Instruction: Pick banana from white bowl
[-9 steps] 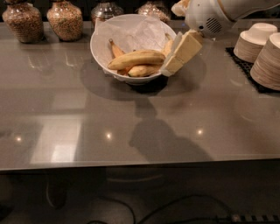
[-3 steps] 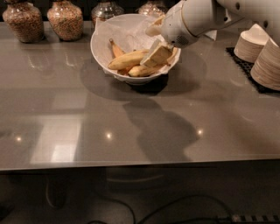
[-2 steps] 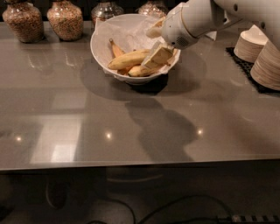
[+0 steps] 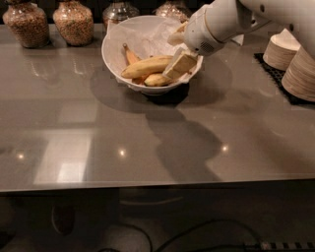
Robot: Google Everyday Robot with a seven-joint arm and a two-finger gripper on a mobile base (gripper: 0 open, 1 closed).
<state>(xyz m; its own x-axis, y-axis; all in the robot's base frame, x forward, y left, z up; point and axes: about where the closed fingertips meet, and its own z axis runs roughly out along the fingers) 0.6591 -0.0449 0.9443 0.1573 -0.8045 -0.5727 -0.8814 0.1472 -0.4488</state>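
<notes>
The white bowl [image 4: 112, 55], lined with crumpled white paper, stands at the back middle of the grey counter. The banana [image 4: 145, 66], the longest one, plain yellow, lies across the bowl with its right end under my gripper. A thin orange-brown banana [image 4: 130, 55] lies behind it and a shorter pale one [image 4: 156, 79] in front. My gripper [image 4: 180, 63] reaches down into the bowl's right side from the upper right, right at the banana's right end. It is part open and does not hold the banana.
Two jars of grain [image 4: 25, 22] [image 4: 74, 20] stand at the back left, and two more jars [image 4: 119, 10] behind the bowl. Stacks of small beige-white bowls [image 4: 300, 74] sit on a black mat [image 4: 273, 72] at the right. The counter's front edge runs across the bottom.
Since three seconds ago my gripper has moved left and down, from the bowl's right rim into the bowl onto the banana's right end. Over the last second it has barely moved.
</notes>
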